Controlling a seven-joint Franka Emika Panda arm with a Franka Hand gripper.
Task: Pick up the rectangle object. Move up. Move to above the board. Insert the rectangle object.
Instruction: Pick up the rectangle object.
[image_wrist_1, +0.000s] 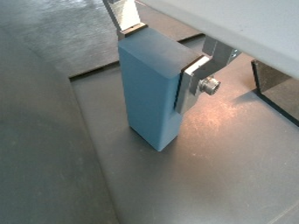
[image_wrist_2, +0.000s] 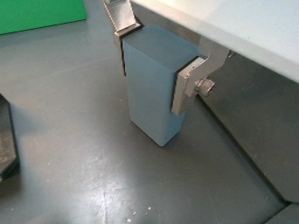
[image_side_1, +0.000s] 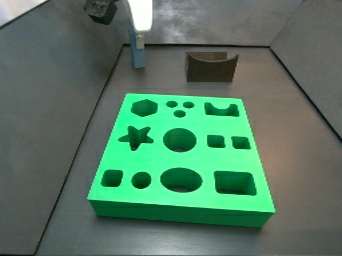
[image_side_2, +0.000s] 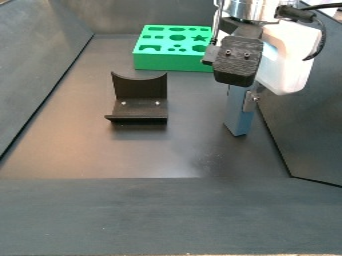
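The rectangle object is a light steel-blue block standing upright on the dark floor, and it shows in both wrist views. My gripper straddles its top, with one silver finger pressed flat on each of two opposite faces. In a side view the block stands under the gripper, near the right wall. In a side view it stands at the far left corner. The green board lies flat with its shaped holes open, well apart from the block; it also shows in a side view.
The fixture, a dark bracket on a base plate, stands on the floor off to one side of the block. Dark enclosure walls ring the floor. A corner of the board shows in a wrist view.
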